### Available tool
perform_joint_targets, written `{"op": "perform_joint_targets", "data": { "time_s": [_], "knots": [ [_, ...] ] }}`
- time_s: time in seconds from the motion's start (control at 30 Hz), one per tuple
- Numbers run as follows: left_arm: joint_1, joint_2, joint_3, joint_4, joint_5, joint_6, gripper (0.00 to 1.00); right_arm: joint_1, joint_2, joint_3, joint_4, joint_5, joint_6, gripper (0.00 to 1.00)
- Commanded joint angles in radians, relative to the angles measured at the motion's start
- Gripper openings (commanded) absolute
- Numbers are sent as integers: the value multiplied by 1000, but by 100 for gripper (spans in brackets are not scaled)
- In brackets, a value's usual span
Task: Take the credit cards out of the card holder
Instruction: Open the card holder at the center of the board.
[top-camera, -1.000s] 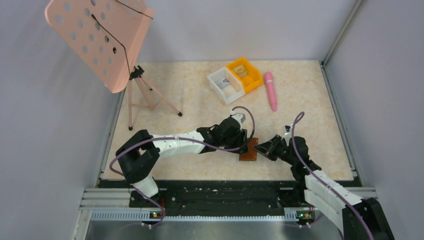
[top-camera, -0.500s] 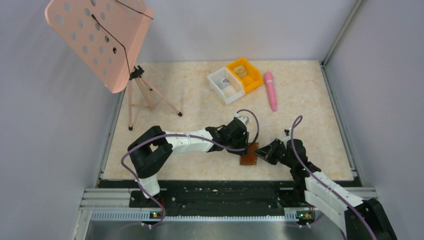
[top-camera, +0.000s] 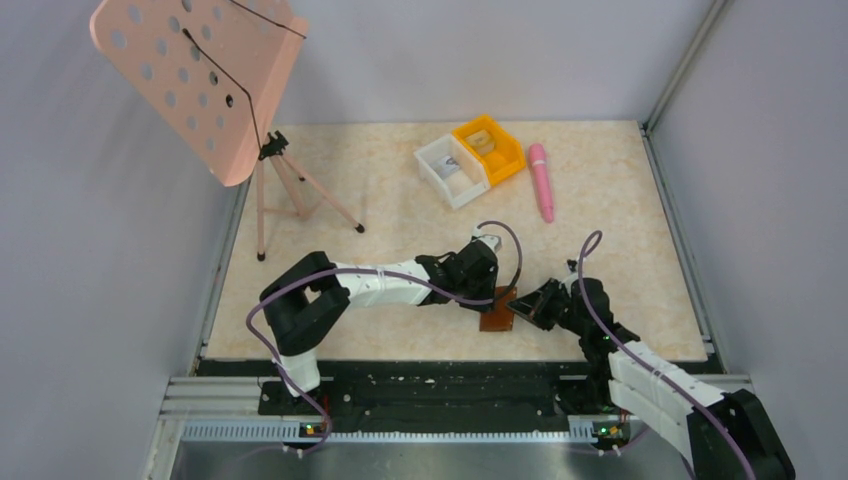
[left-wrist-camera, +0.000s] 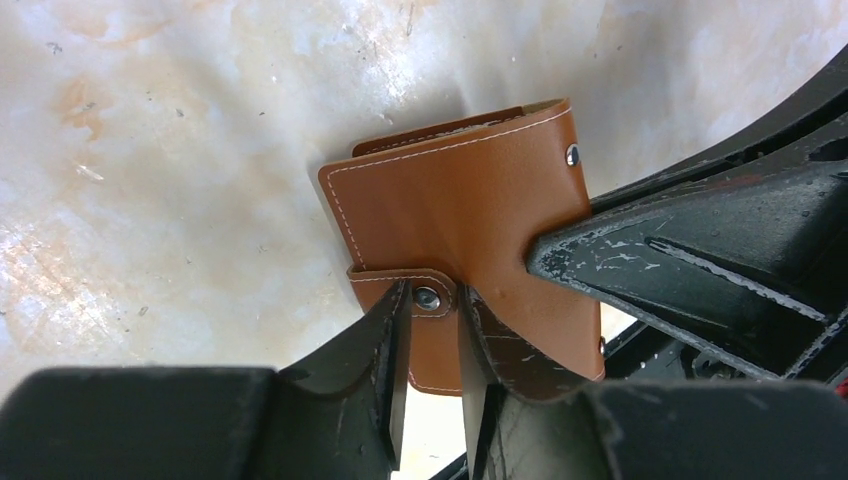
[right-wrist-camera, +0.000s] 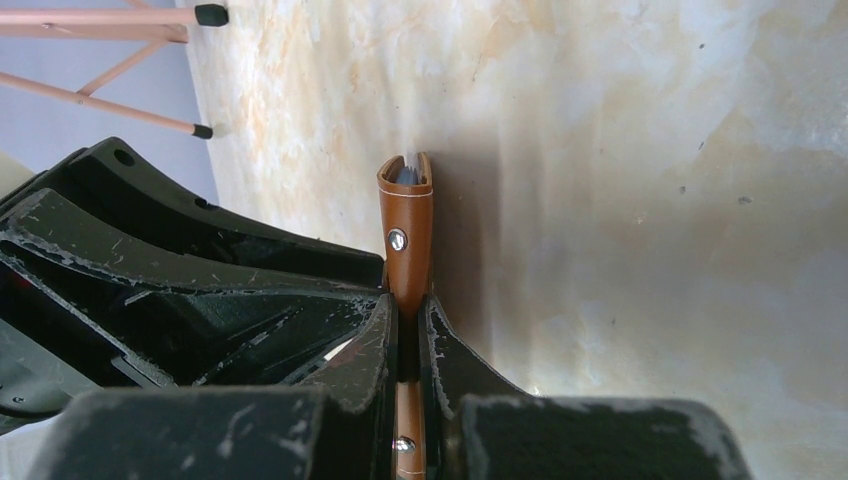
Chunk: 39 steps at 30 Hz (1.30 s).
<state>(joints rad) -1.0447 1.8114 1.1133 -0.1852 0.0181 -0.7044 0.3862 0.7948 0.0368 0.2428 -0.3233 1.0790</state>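
Right, L gripper (left-wrist-camera: 432, 298) pinches clasp tab (left-wrist-camera: 385, 277), R gripper (right-wrist-camera: 405, 305) clamps card holder (left-wrist-camera: 450, 200) edge: peel tab away from R fingers (right-wrist-camera: 365, 340), gently.

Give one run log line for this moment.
left pincer: shut on clasp tab | right pincer: shut on card holder | credit cards: not out

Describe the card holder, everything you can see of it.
The card holder is a small brown leather-look bifold with white stitching and metal snap studs. It is folded shut, and its clasp tab wraps onto the front face. In the right wrist view, pale card edges peek out of one end. It sits near the front of the table, between the arms, and I cannot tell whether it touches the surface. The left gripper pinches the tab, and the right gripper clamps the opposite edge.
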Motion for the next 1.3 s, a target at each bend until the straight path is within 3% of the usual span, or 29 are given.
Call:
{"op": "perform_joint_targets", "data": {
  "time_s": [0.0, 0.33, 0.93, 1.17, 1.27],
  "knots": [
    [-1, 29, 34, -38, -41, 22, 26, 13, -3, 6, 72, -19, -12, 0],
    [-1, 13, 36, -76, -72, 41, 0, 13, -25, 14, 34, -8, -25, 0],
    [-1, -83, 2, -173, -185, 44, 0, 14, -29, 46, -19, -8, -90, 0],
    [1, -138, -50, -161, -181, 19, 0, 12, 62, 133, -115, 26, -179, 0],
    [1, -155, -64, -159, -178, 9, 0, 12, 116, 161, -117, 39, -203, 8]
  ]
}}
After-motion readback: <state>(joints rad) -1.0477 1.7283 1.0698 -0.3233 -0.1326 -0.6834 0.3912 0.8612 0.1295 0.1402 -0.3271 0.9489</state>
